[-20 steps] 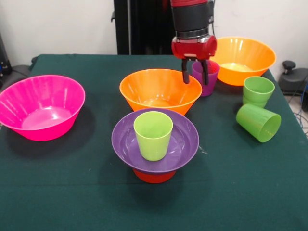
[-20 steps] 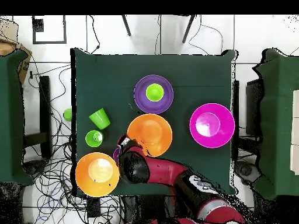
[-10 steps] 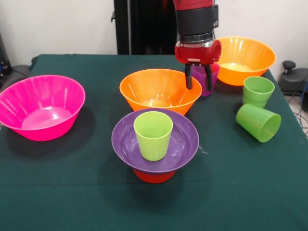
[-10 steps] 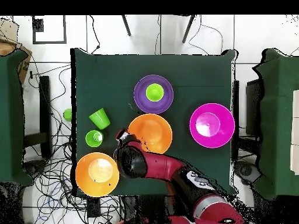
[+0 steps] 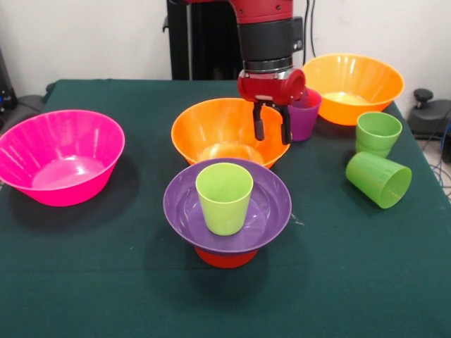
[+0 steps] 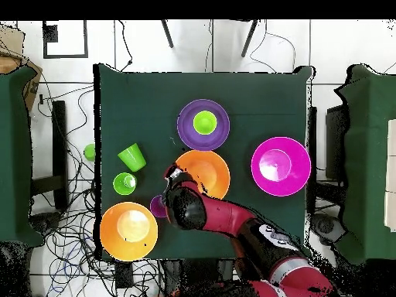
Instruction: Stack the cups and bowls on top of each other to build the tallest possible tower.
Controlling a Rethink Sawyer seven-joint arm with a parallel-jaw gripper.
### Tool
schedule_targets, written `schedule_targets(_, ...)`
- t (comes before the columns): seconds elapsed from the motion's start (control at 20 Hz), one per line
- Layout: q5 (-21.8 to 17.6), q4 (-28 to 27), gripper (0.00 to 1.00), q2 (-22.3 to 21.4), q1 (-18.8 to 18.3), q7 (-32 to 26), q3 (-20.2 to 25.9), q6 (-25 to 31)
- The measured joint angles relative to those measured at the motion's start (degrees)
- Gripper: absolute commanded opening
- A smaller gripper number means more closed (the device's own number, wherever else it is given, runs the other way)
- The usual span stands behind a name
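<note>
The tower (image 5: 227,211), a yellow-green plastic cup (image 5: 224,197) in a wide purple bowl (image 5: 268,211) on a small orange bowl (image 5: 225,258), stands nearest on the green-clothed table (image 5: 106,282). Behind it, the red gripper (image 5: 270,131) hangs with fingers (image 5: 258,127) spread and empty over a big orange-yellow bowl's (image 5: 211,130) rim. A translucent purple cup (image 5: 306,116) stands just beyond.

We see a dark green table cloth (image 5: 84,296). On it are a pink bowl (image 5: 60,156), two orange bowls (image 5: 225,130) (image 5: 352,86), and a purple bowl (image 5: 227,205) over a red-orange one (image 5: 225,258), holding a yellow-green cup (image 5: 224,197). Two green cups (image 5: 378,134) (image 5: 378,179) and a purple cup (image 5: 304,113) are nearby. The arm (image 5: 266,32) is red and black.
</note>
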Motion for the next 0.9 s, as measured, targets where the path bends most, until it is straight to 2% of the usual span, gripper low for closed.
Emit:
schedule_targets(0.5,0.00,-2.56,1.00,2.23,0.47,0.00,-0.03,0.00)
schedule_targets(0.9,0.00,-3.30,1.00,4.14,3.40,0.00,-0.11,0.00)
